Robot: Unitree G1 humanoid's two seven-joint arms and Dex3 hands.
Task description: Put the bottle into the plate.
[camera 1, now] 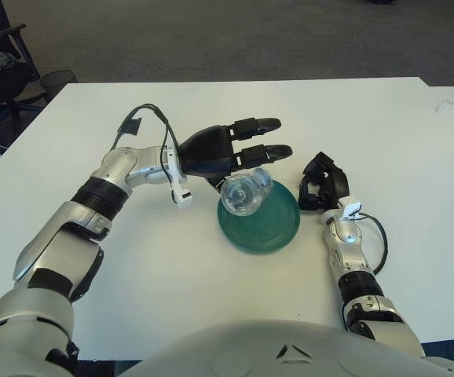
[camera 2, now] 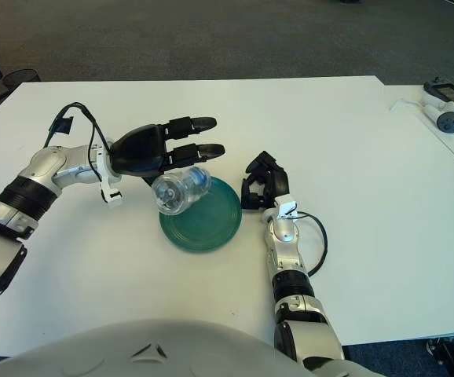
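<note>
**Bottle under the left robot hand, at the plate's rim**

The clear plastic bottle (camera 1: pixel 245 193) lies tilted over the back-left edge of the round green plate (camera 1: pixel 270 228), long axis pointing toward the camera. It sits directly below the left robot hand (camera 1: pixel 235 149), whose black fingers (camera 1: pixel 262 125) stretch out above it; grasp uncertain. The right robot hand (camera 1: pixel 324 182), curled and empty, shows just right of the plate on the white surface (camera 1: pixel 172 275).

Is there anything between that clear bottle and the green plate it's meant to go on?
Nothing visible. The bottle is at the left robot hand, already over the plate's back-left rim. The right robot hand shows beside the plate's right edge.
</note>
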